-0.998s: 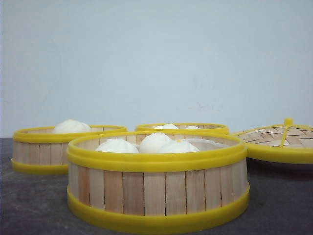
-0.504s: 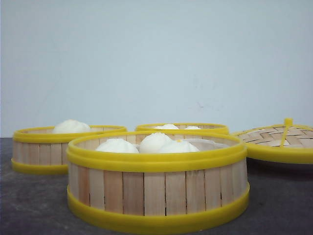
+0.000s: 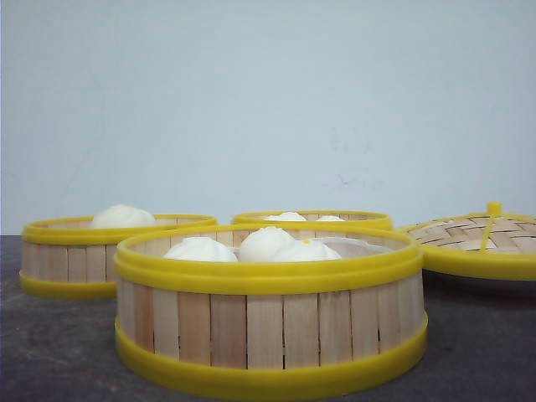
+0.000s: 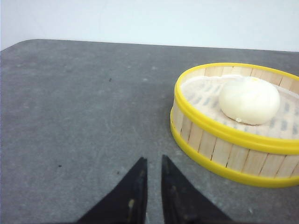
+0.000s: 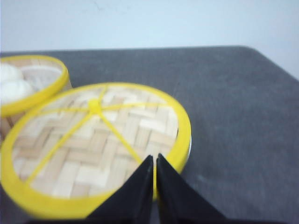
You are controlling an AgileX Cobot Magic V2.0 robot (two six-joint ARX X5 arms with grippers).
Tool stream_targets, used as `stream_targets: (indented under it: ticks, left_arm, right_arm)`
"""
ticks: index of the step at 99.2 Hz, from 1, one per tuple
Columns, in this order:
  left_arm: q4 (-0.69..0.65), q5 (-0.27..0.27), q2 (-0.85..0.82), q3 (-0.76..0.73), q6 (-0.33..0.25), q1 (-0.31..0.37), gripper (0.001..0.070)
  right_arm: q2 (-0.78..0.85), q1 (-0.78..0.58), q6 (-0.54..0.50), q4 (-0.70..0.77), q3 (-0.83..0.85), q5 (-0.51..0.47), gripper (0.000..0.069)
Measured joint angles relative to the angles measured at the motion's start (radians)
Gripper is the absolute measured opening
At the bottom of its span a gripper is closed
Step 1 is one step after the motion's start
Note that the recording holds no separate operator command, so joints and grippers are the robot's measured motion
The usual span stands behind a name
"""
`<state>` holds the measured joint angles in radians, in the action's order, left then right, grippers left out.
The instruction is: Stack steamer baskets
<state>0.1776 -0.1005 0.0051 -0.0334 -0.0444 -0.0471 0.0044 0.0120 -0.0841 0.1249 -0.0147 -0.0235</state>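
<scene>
Three steamer baskets with pale slat walls and yellow rims stand apart on the dark table. The nearest basket (image 3: 268,327) holds three white buns. A second basket (image 3: 71,261), with one bun, sits at the left; the left wrist view shows it (image 4: 224,144) too. The third basket (image 3: 314,219) is behind the nearest one and appears in the right wrist view (image 5: 35,91). My left gripper (image 4: 154,161) hovers over bare table beside the one-bun basket, its fingers nearly together and holding nothing. My right gripper (image 5: 154,157) is shut and empty above the lid's near rim.
A domed woven lid (image 3: 477,247) with a yellow rim and knob rests at the right, seen also in the right wrist view (image 5: 93,140). A white plate edge (image 5: 189,145) peeks out under it. The table's rounded corners show in both wrist views.
</scene>
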Motion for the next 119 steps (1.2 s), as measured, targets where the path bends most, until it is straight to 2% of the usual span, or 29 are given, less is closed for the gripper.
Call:
stream_targets:
  ticks: [9, 21, 29, 58, 73, 82, 89, 101, 113, 119]
  left_arm:
    - [-0.023, 0.000, 0.000, 0.000, -0.026, 0.000, 0.0029]
    - [-0.041, 0.000, 0.000, 0.000, -0.132, 0.000, 0.0029]
    - [-0.029, 0.000, 0.000, 0.000, -0.172, 0.000, 0.0028]
    - [-0.066, 0.001, 0.000, -0.002, -0.265, 0.000, 0.0024]
    - [0.014, 0.022, 0.049, -0.093, -0.280, 0.000, 0.0024]
    - [0.012, 0.052, 0.124, -0.205, -0.283, 0.000, 0.0024]
    - [0.032, 0.055, 0.206, -0.312, -0.282, 0.000, 0.0024]
    - [0.128, 0.059, 0.376, -0.508, -0.249, 0.000, 0.0024]
    - [0.174, 0.101, 0.515, -0.657, -0.204, 0.000, 0.0025]
    - [0.172, 0.115, 0.559, -0.694, -0.196, -0.004, 0.0061]
  right_arm:
    - [0.000, 0.000, -0.023, -0.072, 0.000, 0.014, 0.0006]
    - [0.000, 0.000, -0.109, -0.082, 0.000, 0.101, 0.0006]
    - [0.000, 0.000, -0.171, -0.083, 0.000, 0.154, 0.0006]
    - [0.000, 0.000, -0.270, -0.084, 0.000, 0.158, 0.0006]
    - [0.021, 0.000, -0.329, 0.014, -0.057, 0.126, 0.0006]
    - [0.079, 0.000, -0.334, 0.071, -0.161, 0.113, 0.0006]
    - [0.142, 0.000, -0.329, 0.119, -0.274, 0.096, 0.0006]
    - [0.283, 0.000, -0.268, 0.214, -0.487, 0.075, 0.0006]
    - [0.417, 0.000, -0.167, 0.311, -0.674, 0.076, 0.0006]
    - [0.468, 0.000, -0.132, 0.357, -0.742, 0.077, 0.0046]
